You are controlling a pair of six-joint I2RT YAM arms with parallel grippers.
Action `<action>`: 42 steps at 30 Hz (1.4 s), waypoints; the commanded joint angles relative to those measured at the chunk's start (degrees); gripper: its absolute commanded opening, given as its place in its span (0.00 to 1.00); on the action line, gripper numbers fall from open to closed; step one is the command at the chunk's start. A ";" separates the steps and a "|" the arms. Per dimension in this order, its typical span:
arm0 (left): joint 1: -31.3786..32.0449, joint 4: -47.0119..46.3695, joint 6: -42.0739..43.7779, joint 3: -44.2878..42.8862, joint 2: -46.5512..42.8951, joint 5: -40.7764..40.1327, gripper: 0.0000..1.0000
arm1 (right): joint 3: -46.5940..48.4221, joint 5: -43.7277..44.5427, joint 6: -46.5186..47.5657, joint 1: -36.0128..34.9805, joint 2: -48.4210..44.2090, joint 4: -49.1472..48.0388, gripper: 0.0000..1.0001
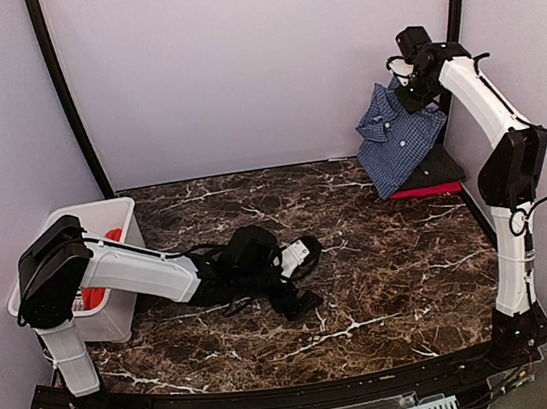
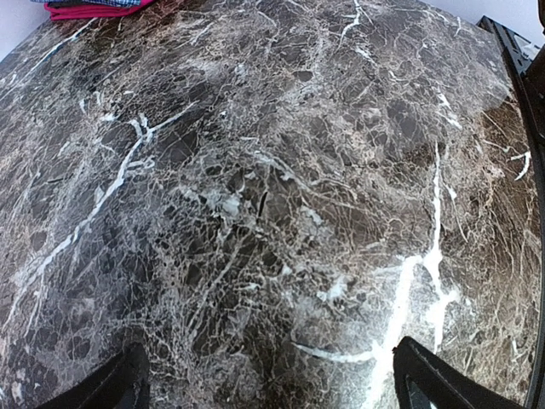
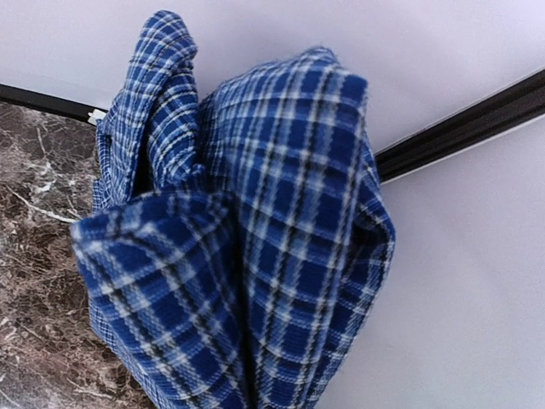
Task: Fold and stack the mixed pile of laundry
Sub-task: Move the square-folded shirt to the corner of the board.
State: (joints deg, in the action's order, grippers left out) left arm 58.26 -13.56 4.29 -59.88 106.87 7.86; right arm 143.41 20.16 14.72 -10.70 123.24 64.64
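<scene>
My right gripper (image 1: 406,88) is raised at the back right corner, shut on the blue-and-white checked shirt (image 1: 398,140). The shirt hangs from it, its lower part hanging by a folded black shirt on top of a red one (image 1: 423,190) on the table. In the right wrist view the checked shirt (image 3: 255,256) fills the middle of the frame and hides the fingers. My left gripper (image 1: 307,273) lies low over the middle of the marble table (image 1: 383,271), open, nothing between its fingertips (image 2: 443,383). The left wrist view shows the checked and red shirts (image 2: 85,8) at its top left edge.
A white plastic basket (image 1: 114,220) stands at the table's left edge beside the left arm, with something orange-red (image 1: 93,292) inside. Grey walls close in the back and sides. A black frame post (image 1: 450,10) runs up behind the right arm.
</scene>
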 commanded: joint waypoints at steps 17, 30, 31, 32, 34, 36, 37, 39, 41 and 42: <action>-1.20 3.64 -1.26 -2.61 1.16 -0.74 0.99 | -18.06 0.60 0.17 14.49 2.67 -26.12 0.00; -1.44 4.93 -4.03 -3.04 0.85 -1.00 0.99 | -16.72 -5.86 -4.93 18.08 12.70 -29.89 0.42; -1.51 4.88 -4.03 -2.87 0.48 -1.05 0.99 | -16.06 -6.19 -5.44 18.08 12.94 -29.25 0.47; -1.59 4.83 -5.28 -2.83 0.10 -1.08 0.99 | -15.69 -6.22 -5.98 18.08 12.78 -28.77 0.54; -1.76 4.77 -5.98 -2.59 -0.56 -1.30 0.99 | -15.59 -6.21 -6.33 18.08 11.54 -28.69 0.66; -1.82 4.54 -6.46 -2.30 -1.24 -1.42 0.99 | -15.22 -6.74 -6.60 18.08 9.78 -28.25 0.75; -1.85 4.34 -6.84 -2.05 -1.50 -1.52 0.99 | -15.09 -7.54 -6.86 18.08 8.72 -28.18 0.78; -1.90 3.81 -7.34 -1.65 -2.28 -1.68 0.99 | -15.33 -9.81 -7.70 18.08 5.28 -28.34 0.89; -1.93 3.62 -7.52 -1.47 -2.99 -1.86 0.99 | -15.03 -12.90 -8.38 18.08 2.73 -27.98 0.94; -1.93 3.63 -7.62 -1.47 -3.40 -2.20 0.99 | -15.09 -14.27 -8.76 18.08 1.57 -27.86 0.94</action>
State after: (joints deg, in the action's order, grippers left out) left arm 56.73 -9.72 -1.89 -61.78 107.77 6.50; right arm 126.06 11.60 8.10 7.60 133.64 37.69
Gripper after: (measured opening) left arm 0.988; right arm 0.932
